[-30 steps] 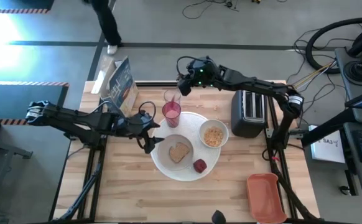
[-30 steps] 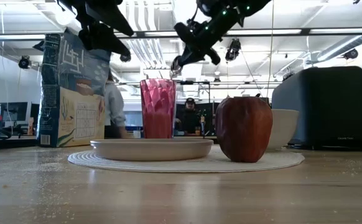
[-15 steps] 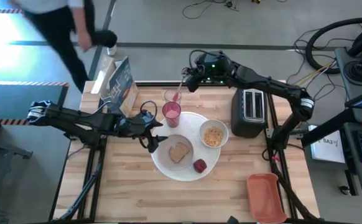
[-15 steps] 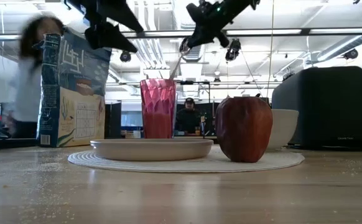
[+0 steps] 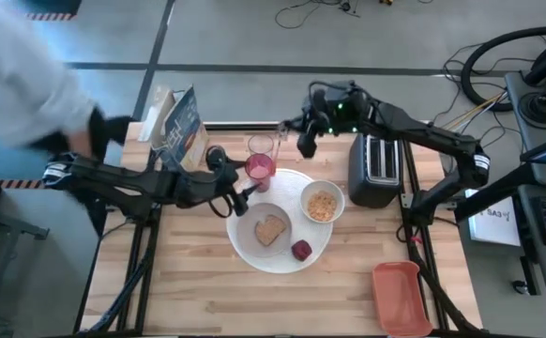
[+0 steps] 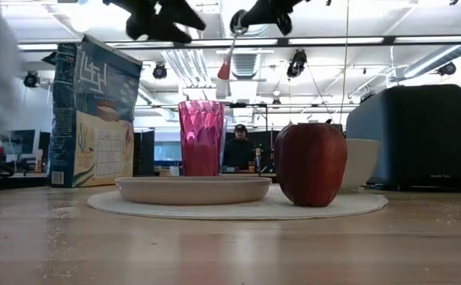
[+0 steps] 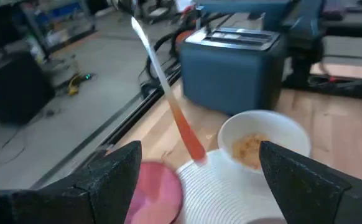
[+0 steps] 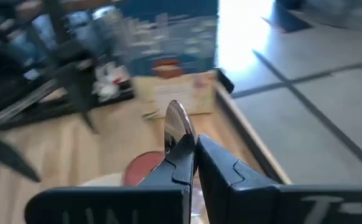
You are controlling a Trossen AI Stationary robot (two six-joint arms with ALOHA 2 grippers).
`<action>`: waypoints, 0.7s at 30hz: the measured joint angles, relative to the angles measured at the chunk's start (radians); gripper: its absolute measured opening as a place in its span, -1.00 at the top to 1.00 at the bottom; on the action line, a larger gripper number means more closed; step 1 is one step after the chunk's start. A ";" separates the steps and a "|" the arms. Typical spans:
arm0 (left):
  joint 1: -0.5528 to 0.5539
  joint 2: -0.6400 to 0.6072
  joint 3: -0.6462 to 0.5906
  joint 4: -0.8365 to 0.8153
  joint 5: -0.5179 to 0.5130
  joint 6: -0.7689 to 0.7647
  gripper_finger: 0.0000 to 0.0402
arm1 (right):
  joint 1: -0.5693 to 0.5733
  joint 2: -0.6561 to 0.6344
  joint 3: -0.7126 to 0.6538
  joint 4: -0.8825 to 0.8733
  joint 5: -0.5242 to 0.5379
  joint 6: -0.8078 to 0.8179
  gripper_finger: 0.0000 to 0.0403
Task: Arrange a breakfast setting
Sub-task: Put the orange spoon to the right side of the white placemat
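I see my right hand (image 5: 303, 141) raised off the tabletop (image 5: 179, 282), just beside the toaster (image 5: 374, 169) on the side facing the glass (image 5: 262, 146). Its fingers (image 8: 184, 152) are clamped narrow on the bowl end of the spoon (image 7: 168, 102), and the orange handle hangs down at a tilt away from the toaster, over the ground between the tumbler (image 5: 258, 170) and the bowl (image 5: 322, 203).

My left hand (image 5: 238, 194) hovers on the far side of the tumbler from the toaster, just beside it and at the big plate's (image 5: 312, 258) edge. Its fingers (image 7: 116, 180) stand wide apart, holding nothing.

The big plate lies beside the toaster, touching or nearly touching it. On it sit the bowl, nearest the toaster and holding cereal, the smaller plate (image 5: 251, 231) with the toast (image 5: 271, 228), and the dark-red fruit (image 5: 301, 250). From the low view the fruit (image 6: 310, 163) stands upright beside the smaller plate (image 6: 192, 189), with the tumbler (image 6: 202, 137) behind.

A cereal box (image 5: 181, 129) stands well apart from the toaster, beyond the glass. The orange-red tray (image 5: 401, 297) lies near the tabletop's corner on the toaster's side. A person (image 5: 20, 84) is passing beside the tabletop, past the box.
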 joint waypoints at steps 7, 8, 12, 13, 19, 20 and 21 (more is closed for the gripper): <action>0.002 0.076 0.000 0.105 -0.017 0.042 -0.44 | 0.113 0.003 0.000 -0.003 -0.033 -0.126 0.96; 0.002 0.086 0.000 0.118 -0.016 0.039 -0.41 | 0.121 0.002 0.000 -0.001 -0.032 -0.136 0.96; 0.001 0.116 0.000 0.168 -0.011 0.032 -0.29 | 0.140 0.005 0.000 -0.002 -0.028 -0.175 0.96; 0.001 0.122 0.000 0.176 -0.011 0.032 -0.26 | 0.143 0.006 0.000 -0.002 -0.028 -0.186 0.96; 0.001 0.140 0.010 0.224 -0.010 0.029 -0.15 | 0.158 0.008 0.000 0.008 -0.031 -0.243 0.96; 0.001 0.145 0.016 0.225 -0.010 0.029 -0.14 | 0.160 0.008 0.000 0.012 -0.030 -0.252 0.96; 0.001 0.149 0.019 0.225 -0.009 0.029 -0.13 | 0.164 0.008 0.000 0.017 -0.030 -0.263 0.96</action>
